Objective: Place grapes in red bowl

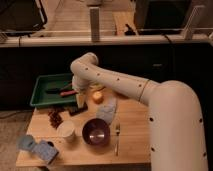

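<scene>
One cluster of grapes [55, 118] and one red bowl [96, 132] lie apart; the gripper [79, 106], state unclear, seemingly hovers by the tray [50, 81].

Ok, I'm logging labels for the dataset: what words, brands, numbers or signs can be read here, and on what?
No readable text anywhere.
Blue-grey objects at the table's front left: any print is too blurred to read.
Green tray, white cup, red bowl, grapes: no marks show.
End effector, at the tray's right end, behind the grapes: no label shows.
</scene>
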`<move>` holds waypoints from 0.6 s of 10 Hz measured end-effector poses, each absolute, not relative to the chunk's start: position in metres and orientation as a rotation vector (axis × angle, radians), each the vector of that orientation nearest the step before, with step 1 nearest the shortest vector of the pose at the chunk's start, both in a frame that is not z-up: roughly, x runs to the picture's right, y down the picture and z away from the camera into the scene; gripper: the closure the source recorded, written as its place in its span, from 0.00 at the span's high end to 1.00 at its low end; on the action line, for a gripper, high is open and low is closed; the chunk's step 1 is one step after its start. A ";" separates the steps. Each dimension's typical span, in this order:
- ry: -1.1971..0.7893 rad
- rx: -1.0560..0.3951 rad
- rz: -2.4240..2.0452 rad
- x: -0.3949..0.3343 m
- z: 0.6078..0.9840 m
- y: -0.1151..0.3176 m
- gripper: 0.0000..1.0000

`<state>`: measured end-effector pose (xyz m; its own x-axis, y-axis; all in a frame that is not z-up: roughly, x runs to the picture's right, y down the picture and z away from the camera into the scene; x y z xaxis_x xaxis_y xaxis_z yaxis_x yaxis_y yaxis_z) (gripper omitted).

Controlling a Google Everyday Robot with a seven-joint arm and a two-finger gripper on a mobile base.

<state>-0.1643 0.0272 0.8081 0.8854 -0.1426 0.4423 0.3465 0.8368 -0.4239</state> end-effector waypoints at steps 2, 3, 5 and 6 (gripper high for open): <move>-0.453 -0.498 -0.407 -0.189 0.804 0.030 0.80; -0.476 -0.482 -0.498 -0.204 0.802 0.034 0.80; -0.525 -0.447 -0.724 -0.243 0.796 0.049 0.80; -0.554 -0.420 -0.866 -0.260 0.789 0.062 0.80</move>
<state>-0.2602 0.0624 0.7888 0.5236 -0.5940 0.6107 0.8037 0.5822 -0.1227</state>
